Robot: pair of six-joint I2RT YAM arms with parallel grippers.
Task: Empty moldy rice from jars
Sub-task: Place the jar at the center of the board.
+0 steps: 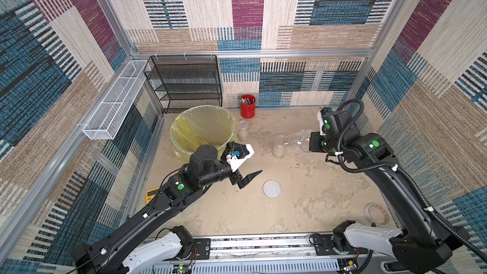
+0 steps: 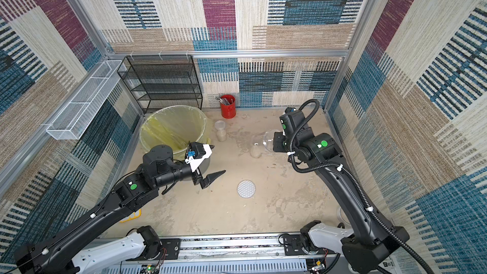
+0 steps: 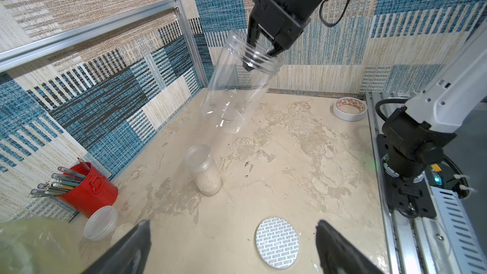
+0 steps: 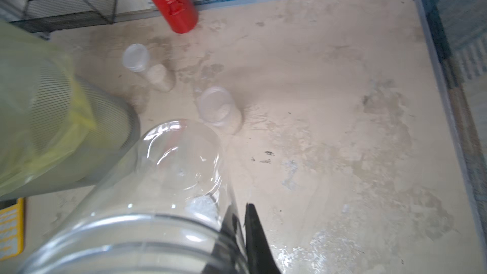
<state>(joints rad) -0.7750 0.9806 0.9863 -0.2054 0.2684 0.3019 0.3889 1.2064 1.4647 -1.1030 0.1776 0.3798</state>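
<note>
Moldy rice (image 3: 208, 184) lies in the bottoms of two jars on the bench (image 1: 316, 193). The middle small jar (image 1: 278, 149) stands mid-bench, and the capped small jar (image 1: 243, 130) stands just right of the yellow-lined bin (image 1: 189, 130) at far left. My right jaws are clamped on the threaded rim of the large jar (image 3: 234, 88), one finger inside. They hold it tilted above the bench, base toward the bin and apart from the middle small jar. My left jaws hang spread wide, gripping nothing, by the bin's near right side. A round patterned disc (image 1: 272, 188) lies flat between my arms. Bare bench runs from it to the right wall, where a tape roll (image 1: 376, 213) sits at the near right edge. A red cup (image 1: 247, 106) stands against the far wall.
</note>
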